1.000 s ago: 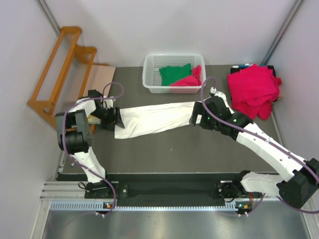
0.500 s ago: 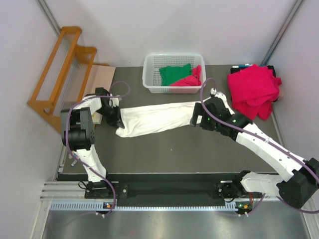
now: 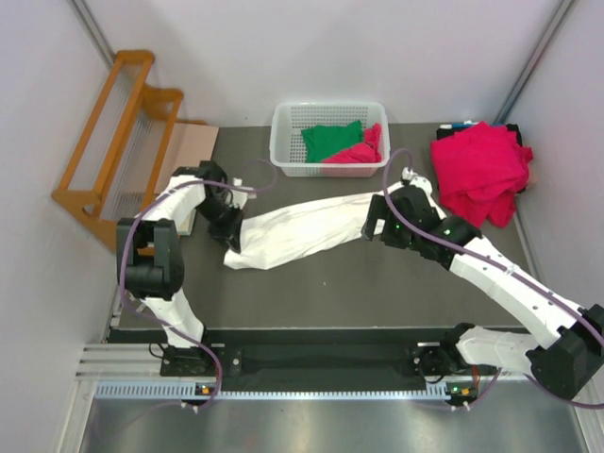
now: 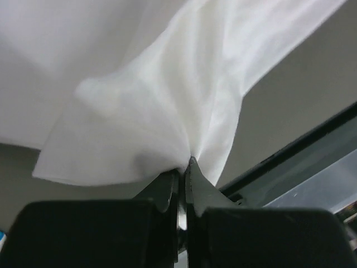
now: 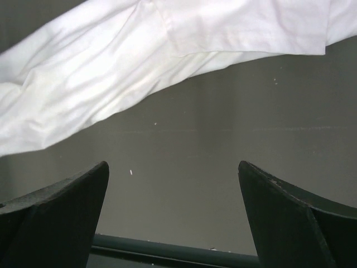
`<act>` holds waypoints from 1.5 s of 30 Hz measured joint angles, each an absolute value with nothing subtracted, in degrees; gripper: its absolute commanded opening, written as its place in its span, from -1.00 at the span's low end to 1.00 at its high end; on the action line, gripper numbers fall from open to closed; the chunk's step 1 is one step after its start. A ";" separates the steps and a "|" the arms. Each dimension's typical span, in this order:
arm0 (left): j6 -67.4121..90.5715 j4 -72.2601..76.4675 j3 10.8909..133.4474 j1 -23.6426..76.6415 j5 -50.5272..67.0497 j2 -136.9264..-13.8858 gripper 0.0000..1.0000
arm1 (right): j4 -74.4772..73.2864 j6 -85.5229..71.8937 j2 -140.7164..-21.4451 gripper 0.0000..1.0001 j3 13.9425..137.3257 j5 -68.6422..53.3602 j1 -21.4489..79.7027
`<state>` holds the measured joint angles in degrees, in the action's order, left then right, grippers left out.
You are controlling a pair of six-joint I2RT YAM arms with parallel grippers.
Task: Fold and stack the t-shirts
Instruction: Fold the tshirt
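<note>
White t-shirt (image 3: 302, 229): lying as a long crumpled band across the dark table (image 3: 377, 293), slanting from the near left up toward the right arm.
Left gripper (image 4: 183, 167): pinching a bunched corner at the band's left end. Its wrist camera is showing the jaws pressed together on a gather of cloth that is fanning out from the tips. From above, the arm is hiding that grip.
Right gripper (image 5: 173, 165): standing wide and holding nothing. Its wrist camera is showing bare table between the fingers (image 5: 67, 206), with the shirt's other end lying just beyond them, untouched. From above, this claw is only looking close to the cloth.
Overhead only: a white lattice basket (image 3: 283, 142) at the back is holding a green t-shirt (image 3: 330, 140) and a crimson t-shirt (image 3: 359, 153). A heap of crimson shirts (image 3: 479, 172) is sitting at the far right, right beside the white one. A wooden rack (image 3: 113, 123) is leaning at the left wall.
</note>
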<state>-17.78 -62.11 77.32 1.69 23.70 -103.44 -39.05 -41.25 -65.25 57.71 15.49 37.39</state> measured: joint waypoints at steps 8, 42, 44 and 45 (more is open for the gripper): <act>-28.36 -71.18 70.87 8.62 22.81 -100.01 -0.95 | -40.47 -42.28 -64.38 0.99 57.71 17.76 36.93; -37.74 -74.37 68.71 13.47 22.22 -98.39 -0.94 | -35.53 -35.66 -114.06 0.99 83.29 8.01 15.05; -38.11 -74.39 68.71 13.93 22.33 -98.28 -0.93 | -35.35 -35.79 -114.06 1.00 82.87 7.75 14.66; -38.33 -74.39 68.69 14.28 22.46 -98.17 -0.93 | -35.35 -35.83 -114.06 0.99 82.85 7.57 14.44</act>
